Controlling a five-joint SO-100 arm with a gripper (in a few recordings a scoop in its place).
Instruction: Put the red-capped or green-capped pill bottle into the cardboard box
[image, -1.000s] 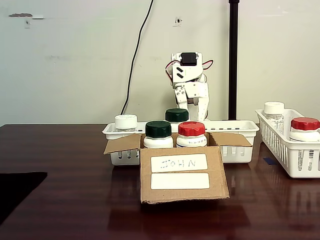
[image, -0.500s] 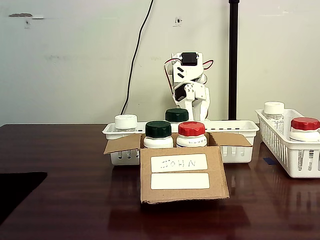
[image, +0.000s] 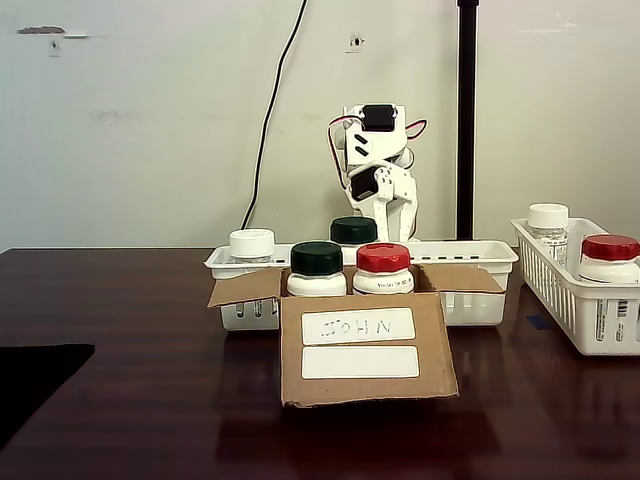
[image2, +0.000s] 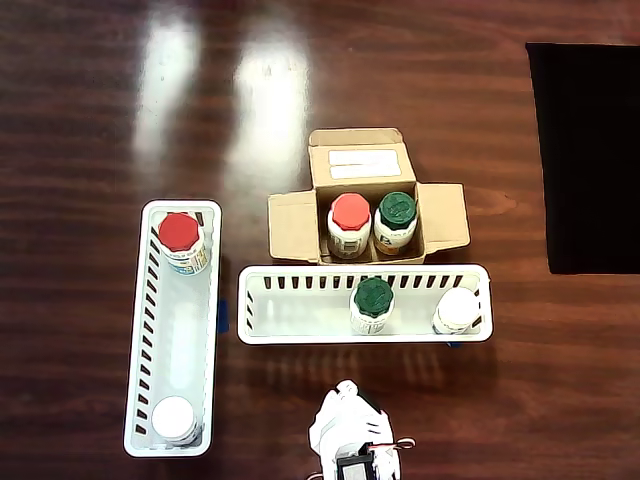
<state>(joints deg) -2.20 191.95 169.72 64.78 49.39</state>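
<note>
We read this as a pause between placements: the small brown corrugated cardboard box (image: 362, 345) with its flaps spread already holds a white plastic pill bottle with a ribbed red screw cap (image: 383, 268), standing upright beside a white bottle with a dark green cap (image: 317, 269). The overhead view shows the two touching or nearly so, filling most of the box between them.

The white two-finger gripper (image: 383, 205) hangs folded back behind the long white slotted plastic basket (image2: 300, 316), above the dark wooden counter (image: 130, 400), and we cannot tell whether its fingers are parted or closed; nothing appears to be in them.

A second green-capped bottle (image2: 372, 303) and a white-capped bottle (image2: 456, 310) stand in that long basket, and another red-capped bottle (image2: 181, 242) and a white-capped one (image2: 174, 419) in the basket set crosswise at the right of the overhead view.

If more is to be packed, we judge the nearest candidate is the green-capped bottle in the long basket: the arm would have to reach forward and down over it, grip below the cap, lift clear of the basket wall, and find what little room the box has left
</note>
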